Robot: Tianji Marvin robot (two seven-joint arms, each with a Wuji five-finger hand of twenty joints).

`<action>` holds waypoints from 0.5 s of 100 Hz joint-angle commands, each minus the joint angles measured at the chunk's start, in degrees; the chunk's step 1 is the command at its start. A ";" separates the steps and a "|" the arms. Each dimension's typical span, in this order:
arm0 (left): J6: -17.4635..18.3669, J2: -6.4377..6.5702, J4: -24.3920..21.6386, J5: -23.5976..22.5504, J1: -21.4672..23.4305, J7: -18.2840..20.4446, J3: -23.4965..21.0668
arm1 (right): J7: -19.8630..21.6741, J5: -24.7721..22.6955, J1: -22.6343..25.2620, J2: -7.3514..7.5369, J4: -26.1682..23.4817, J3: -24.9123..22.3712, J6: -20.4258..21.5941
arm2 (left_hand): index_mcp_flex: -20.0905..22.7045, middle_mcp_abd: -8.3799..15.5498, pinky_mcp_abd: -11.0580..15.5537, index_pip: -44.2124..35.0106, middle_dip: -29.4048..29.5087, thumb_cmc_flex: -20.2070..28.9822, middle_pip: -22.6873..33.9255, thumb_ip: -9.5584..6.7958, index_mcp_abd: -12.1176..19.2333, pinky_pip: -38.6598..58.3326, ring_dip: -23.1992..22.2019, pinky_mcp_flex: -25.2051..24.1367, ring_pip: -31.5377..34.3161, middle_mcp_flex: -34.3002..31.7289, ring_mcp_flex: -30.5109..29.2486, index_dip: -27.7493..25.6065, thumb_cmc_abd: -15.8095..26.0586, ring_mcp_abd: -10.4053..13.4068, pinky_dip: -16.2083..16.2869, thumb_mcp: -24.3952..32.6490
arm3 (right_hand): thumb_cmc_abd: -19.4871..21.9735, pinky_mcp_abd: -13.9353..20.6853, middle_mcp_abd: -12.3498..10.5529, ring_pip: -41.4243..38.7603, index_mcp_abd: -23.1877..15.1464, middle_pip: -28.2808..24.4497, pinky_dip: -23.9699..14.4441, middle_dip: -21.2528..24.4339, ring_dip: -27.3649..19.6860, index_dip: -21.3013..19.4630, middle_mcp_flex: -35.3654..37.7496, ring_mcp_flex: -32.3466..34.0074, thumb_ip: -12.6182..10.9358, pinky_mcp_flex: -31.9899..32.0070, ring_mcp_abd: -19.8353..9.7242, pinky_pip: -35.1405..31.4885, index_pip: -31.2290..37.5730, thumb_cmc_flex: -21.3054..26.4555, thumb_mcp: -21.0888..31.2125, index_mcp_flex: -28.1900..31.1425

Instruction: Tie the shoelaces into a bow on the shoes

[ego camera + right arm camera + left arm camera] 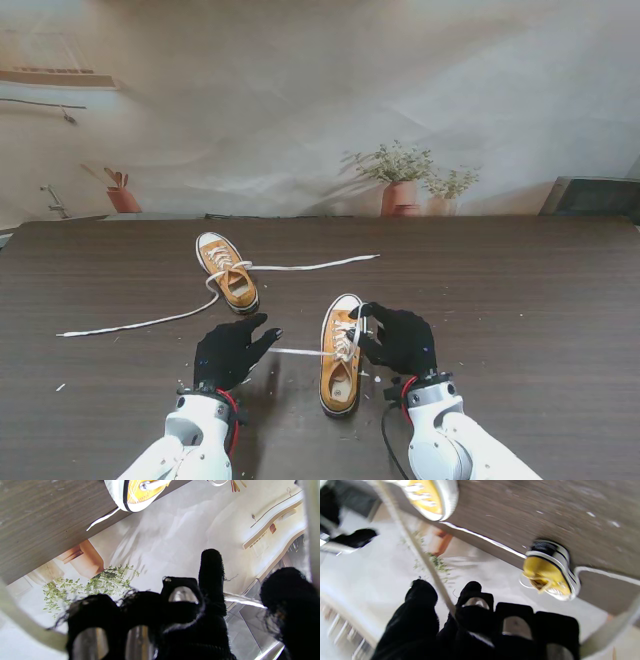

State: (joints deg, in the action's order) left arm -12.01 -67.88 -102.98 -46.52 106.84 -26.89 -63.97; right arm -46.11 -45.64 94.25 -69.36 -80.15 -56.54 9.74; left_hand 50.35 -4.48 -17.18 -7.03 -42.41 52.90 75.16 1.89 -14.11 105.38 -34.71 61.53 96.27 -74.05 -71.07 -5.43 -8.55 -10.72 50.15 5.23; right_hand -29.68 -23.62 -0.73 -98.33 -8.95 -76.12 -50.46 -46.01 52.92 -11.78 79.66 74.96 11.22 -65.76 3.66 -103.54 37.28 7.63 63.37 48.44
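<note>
Both robot hands curl, left (232,352) and right (403,339), seemingly pinching.

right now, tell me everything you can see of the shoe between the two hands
The near shoe is a mustard-yellow canvas low-top with a white rubber toe cap and sole and white laces. It lies upright on the dark wood table, toe pointing away from me. One lace end runs taut to the left hand, which pinches it. The right hand is at the laces near the toe end, fingers curled on them. No bow is tied yet.
</note>
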 commanded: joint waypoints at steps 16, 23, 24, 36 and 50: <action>-10.67 4.79 -4.83 -13.10 -2.68 17.78 0.08 | 0.48 -0.57 0.60 0.40 -0.73 -0.53 0.09 | 1.08 2.32 11.21 -0.07 1.44 6.32 2.85 -2.58 -0.08 14.60 -0.78 2.01 3.94 -4.11 -1.66 -1.04 -1.93 -0.79 -1.08 1.62 | -2.46 -0.71 2.59 -5.26 -0.61 -3.30 -1.01 -1.15 1.42 0.08 3.60 0.03 -1.09 -1.61 -0.99 -13.51 -0.76 1.65 3.01 1.37; -15.59 9.19 -8.31 -14.04 -4.48 30.38 1.97 | 0.60 -0.56 0.75 0.49 -0.94 -0.67 0.08 | -1.28 3.02 12.09 -0.20 1.85 5.05 0.51 -3.10 0.13 14.60 -0.15 1.88 2.34 -3.86 -1.73 -1.31 -2.59 0.44 -4.21 2.81 | -2.69 -0.67 2.54 -5.27 -0.58 -3.42 -1.03 -1.18 1.49 0.10 3.61 0.03 -1.07 -1.61 -0.98 -13.53 -0.73 1.82 3.23 1.52; -16.08 9.56 -8.83 -14.26 -4.71 32.18 2.11 | 0.62 -0.54 0.77 0.50 -0.97 -0.69 0.08 | -1.54 3.05 12.19 -0.25 1.80 4.98 0.31 -3.15 0.14 14.60 -0.09 1.86 2.17 -3.64 -1.73 -1.35 -2.77 0.56 -4.59 2.89 | -2.74 -0.68 2.53 -5.28 -0.62 -3.45 -1.05 -1.19 1.51 0.10 3.61 0.02 -1.07 -1.61 -0.94 -13.56 -0.72 1.85 3.26 1.57; -14.53 8.42 -12.35 -19.46 -4.86 50.91 -0.38 | 0.90 -0.47 1.31 0.48 -1.50 -1.35 0.15 | -2.97 3.36 13.16 -6.54 0.06 5.61 -0.35 -3.62 2.04 14.60 0.28 1.73 0.94 -1.71 -1.74 -5.70 -5.89 1.70 -8.33 4.33 | -2.91 -0.70 2.59 -5.29 -0.71 -3.58 -1.13 -1.21 1.64 0.16 3.60 0.02 -1.04 -1.60 -0.77 -13.60 -0.70 2.10 3.39 1.86; -13.35 10.03 -13.87 -15.59 -6.87 62.16 -0.24 | 0.69 -0.48 1.87 0.48 -1.99 -2.15 0.41 | -2.84 3.22 13.29 -17.93 -0.66 7.10 -0.99 -4.36 6.58 14.60 0.57 1.50 -0.26 -0.98 -1.78 -13.19 -11.12 2.65 -11.88 4.52 | -3.04 -0.70 2.59 -5.30 -0.81 -3.69 -1.21 -1.23 1.74 0.23 3.59 0.02 -1.03 -1.60 -0.70 -13.66 -0.72 2.20 3.54 2.17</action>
State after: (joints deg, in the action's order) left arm -23.83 -59.11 -116.63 -67.00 100.63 35.69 -65.46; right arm -45.95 -46.12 95.68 -69.15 -81.67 -58.40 9.88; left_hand 47.95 -1.84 -15.71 -21.17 -41.71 56.84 74.32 -1.42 -10.87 105.42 -34.71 61.54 95.51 -74.06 -71.07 -15.95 -16.58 -8.81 39.85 8.81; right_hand -31.71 -23.64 -0.73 -98.36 -8.97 -76.86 -50.87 -46.04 53.63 -11.78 79.67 74.96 11.22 -65.76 3.70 -103.54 37.29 8.28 64.68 49.11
